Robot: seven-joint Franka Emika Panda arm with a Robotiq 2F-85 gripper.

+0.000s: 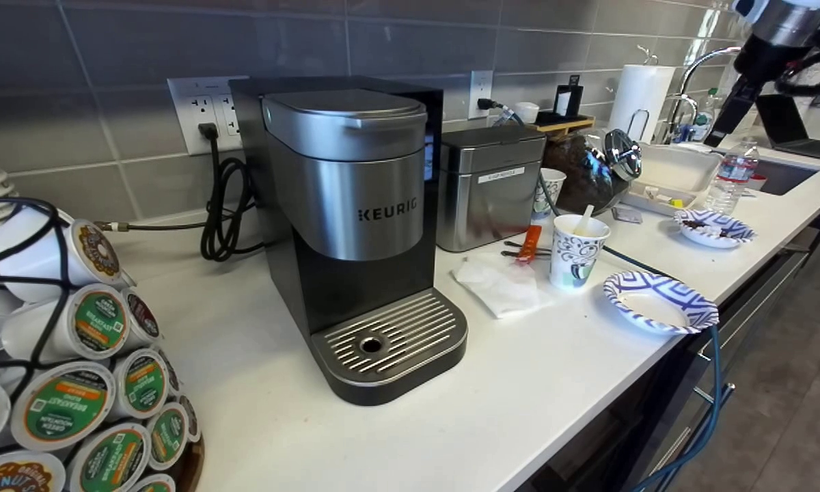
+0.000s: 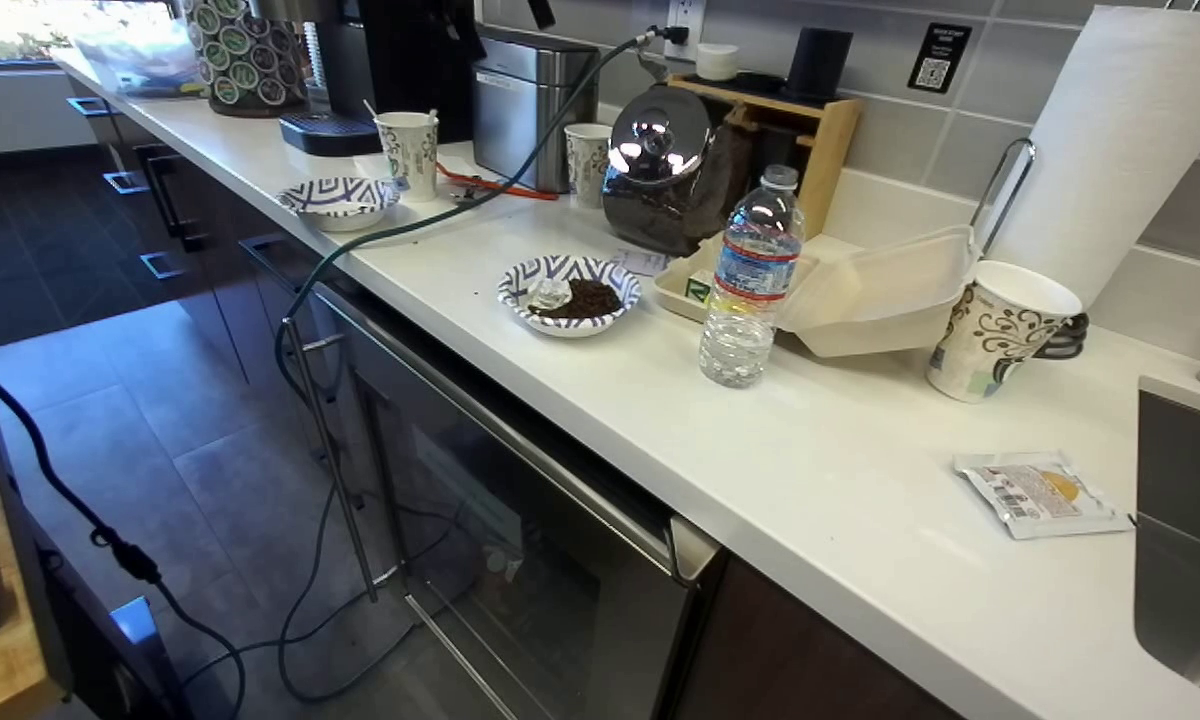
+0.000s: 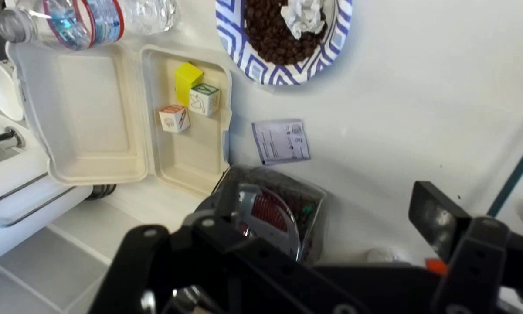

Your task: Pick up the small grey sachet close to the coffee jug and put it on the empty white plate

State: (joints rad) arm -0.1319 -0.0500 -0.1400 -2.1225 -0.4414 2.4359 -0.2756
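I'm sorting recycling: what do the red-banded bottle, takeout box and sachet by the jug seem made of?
Bottle: glossy, see-through, probably plastic.
Takeout box: dull beige, moulded, likely fibre.
Sachet: thin, printed, fairly matte; paper or film, unclear.

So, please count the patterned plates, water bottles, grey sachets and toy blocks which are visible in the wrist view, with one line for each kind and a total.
Patterned plates: 1
Water bottles: 1
Grey sachets: 1
Toy blocks: 3, one yellow, one white with green marks and one white with red marks
Total: 6
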